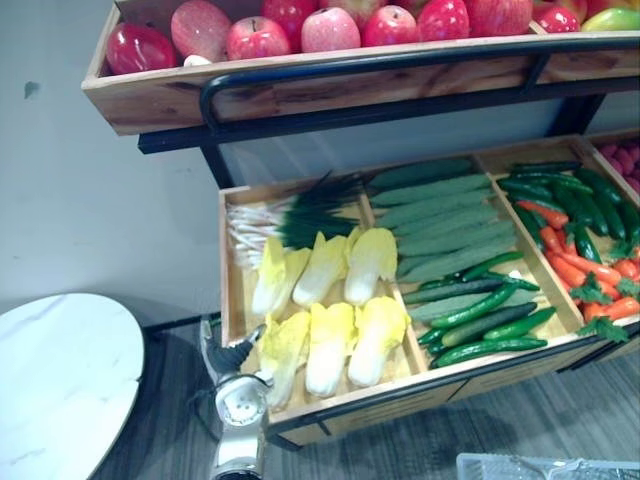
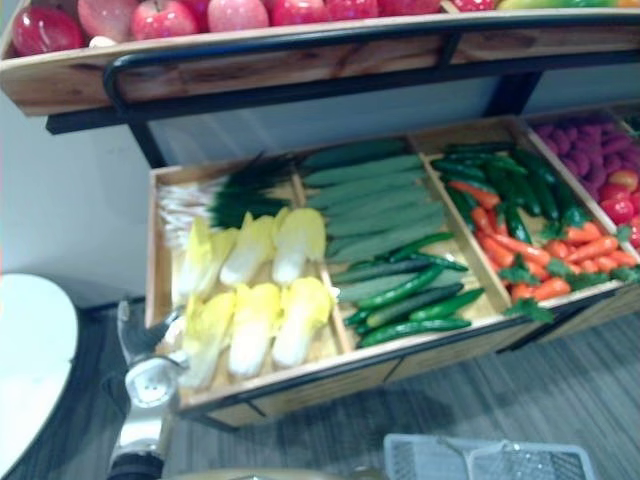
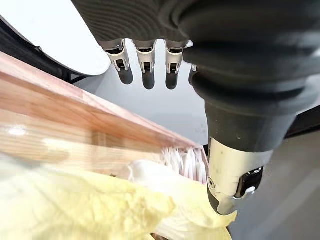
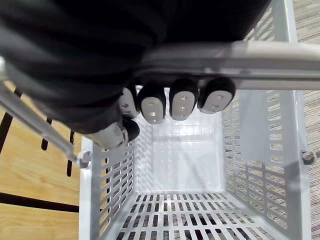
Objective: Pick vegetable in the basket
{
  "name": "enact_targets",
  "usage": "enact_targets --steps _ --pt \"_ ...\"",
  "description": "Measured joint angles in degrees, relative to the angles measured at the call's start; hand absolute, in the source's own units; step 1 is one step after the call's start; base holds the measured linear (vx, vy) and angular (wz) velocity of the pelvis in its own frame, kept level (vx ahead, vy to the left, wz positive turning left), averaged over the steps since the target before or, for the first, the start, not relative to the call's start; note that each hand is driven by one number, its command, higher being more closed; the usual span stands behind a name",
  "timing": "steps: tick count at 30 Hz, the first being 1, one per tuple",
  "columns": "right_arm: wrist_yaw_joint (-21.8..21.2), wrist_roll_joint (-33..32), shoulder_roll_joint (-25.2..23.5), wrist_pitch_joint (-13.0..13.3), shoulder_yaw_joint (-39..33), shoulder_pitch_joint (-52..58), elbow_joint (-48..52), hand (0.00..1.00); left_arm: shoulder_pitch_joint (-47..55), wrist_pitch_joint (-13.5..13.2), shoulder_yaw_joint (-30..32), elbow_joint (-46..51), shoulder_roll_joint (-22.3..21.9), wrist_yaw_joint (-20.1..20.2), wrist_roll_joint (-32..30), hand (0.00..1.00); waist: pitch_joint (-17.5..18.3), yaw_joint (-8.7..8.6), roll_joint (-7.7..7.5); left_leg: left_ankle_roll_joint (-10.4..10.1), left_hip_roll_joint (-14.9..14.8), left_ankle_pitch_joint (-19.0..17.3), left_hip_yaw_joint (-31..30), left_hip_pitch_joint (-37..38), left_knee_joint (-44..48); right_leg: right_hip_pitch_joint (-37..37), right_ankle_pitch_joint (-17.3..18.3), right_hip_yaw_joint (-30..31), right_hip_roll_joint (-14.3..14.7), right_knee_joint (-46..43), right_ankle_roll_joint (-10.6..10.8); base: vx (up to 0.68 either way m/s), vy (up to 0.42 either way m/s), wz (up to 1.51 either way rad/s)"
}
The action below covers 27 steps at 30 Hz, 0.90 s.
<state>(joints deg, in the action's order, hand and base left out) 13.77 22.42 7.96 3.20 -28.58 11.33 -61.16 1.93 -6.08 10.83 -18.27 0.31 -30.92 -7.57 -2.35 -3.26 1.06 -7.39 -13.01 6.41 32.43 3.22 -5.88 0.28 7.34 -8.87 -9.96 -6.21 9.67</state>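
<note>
Several pale yellow napa cabbages (image 1: 330, 300) lie in the left compartment of a wooden display crate (image 1: 232, 290). My left hand (image 1: 232, 355) hovers at the crate's front left corner, just beside the nearest cabbage (image 1: 283, 345). In the left wrist view its fingers (image 3: 145, 65) are straight and the thumb (image 3: 232, 180) stands apart over the cabbage leaves (image 3: 75, 210), holding nothing. My right hand (image 4: 170, 102) is curled round the handle (image 4: 250, 55) of an empty white plastic basket (image 4: 180, 165), whose rim (image 1: 540, 467) shows low at the right.
Green onions (image 1: 290, 215) lie behind the cabbages. The middle compartment holds long green gourds (image 1: 440, 215) and cucumbers (image 1: 480, 320); the right one holds carrots and green peppers (image 1: 580, 260). Red apples (image 1: 330, 28) fill the shelf above. A white round table (image 1: 60, 380) stands left.
</note>
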Motion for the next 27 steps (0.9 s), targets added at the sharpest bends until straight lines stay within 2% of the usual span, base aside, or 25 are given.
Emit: enact_targets --steps 15,21,27 --pt "0.1 -0.2 -0.1 0.1 0.9 0.0 0.0 1.00 0.2 0.0 -2.2 -0.9 0.0 1.3 0.0 0.00 -1.0 -0.10 -0.76 -0.3 -0.2 -0.7 2.0 1.7 0.0 0.3 -0.1 1.8 0.3 0.1 -0.2 0.00 -0.002 -0.06" --pt "0.3 -0.4 -0.2 0.0 2.0 -0.1 0.5 1.00 0.1 0.1 -2.7 -3.4 0.0 2.1 0.0 0.00 -1.2 -1.10 -0.36 -0.6 -0.4 -0.9 3.1 1.8 0.0 -0.2 -0.1 2.8 0.6 0.1 -0.1 0.02 -0.010 -0.09" --pt "0.8 -0.5 -0.5 0.1 2.0 -0.3 0.8 1.00 -0.4 0.1 -4.8 -4.2 0.0 2.4 0.0 0.00 -1.3 -1.19 -0.35 -0.6 -0.5 -0.9 3.8 1.4 0.2 -1.1 -0.1 3.4 0.8 0.2 -0.2 0.04 -0.012 -0.07"
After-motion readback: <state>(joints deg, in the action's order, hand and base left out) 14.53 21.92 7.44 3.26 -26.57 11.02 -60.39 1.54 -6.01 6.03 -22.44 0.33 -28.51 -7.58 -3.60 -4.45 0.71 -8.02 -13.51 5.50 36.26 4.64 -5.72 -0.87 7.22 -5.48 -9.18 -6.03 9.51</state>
